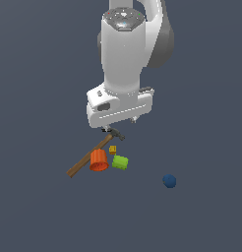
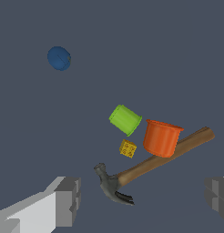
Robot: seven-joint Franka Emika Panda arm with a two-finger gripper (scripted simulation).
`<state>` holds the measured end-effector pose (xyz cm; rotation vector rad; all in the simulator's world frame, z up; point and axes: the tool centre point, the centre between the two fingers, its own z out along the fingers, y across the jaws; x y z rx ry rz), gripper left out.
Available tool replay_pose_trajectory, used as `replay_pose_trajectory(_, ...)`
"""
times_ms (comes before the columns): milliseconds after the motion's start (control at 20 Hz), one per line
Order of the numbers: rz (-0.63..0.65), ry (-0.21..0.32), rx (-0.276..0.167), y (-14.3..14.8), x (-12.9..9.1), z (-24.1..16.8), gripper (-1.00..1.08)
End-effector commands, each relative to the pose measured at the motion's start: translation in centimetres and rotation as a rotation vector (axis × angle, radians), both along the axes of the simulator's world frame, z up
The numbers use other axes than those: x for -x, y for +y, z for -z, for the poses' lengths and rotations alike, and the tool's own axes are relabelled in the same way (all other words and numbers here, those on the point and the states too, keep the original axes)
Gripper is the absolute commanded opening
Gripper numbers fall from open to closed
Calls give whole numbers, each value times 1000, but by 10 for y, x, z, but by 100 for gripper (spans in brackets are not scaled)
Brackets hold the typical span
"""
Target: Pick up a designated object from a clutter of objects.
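The arm [image 1: 124,54] is rendered in glossy white with a grey shaded flank and a dark grey cap at its top. The gripper [image 2: 141,198] is fitted with blocky grey fingers [image 2: 68,200].

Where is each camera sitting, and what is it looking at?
Exterior view: off the arm, looking down at the floor; shows the white arm and its hand above the hammer, orange cup, yellow cube, green block and blue ball.
Wrist view: on the wrist, looking past the hand, whose two fingers stand wide apart, onto the clutter.
Shared: all five objects show in both.
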<state>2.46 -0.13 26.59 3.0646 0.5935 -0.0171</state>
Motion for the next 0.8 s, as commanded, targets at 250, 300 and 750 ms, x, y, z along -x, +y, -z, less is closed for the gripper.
replay_pose_trajectory(250, -201, 4, 1, -2, -13, 35, 100)
replay_pose_trajectory(300, -228, 4, 1, -2, -15, 40, 100)
replay_pose_trajectory(750, -468, 7, -3, -3, -27, 84, 100)
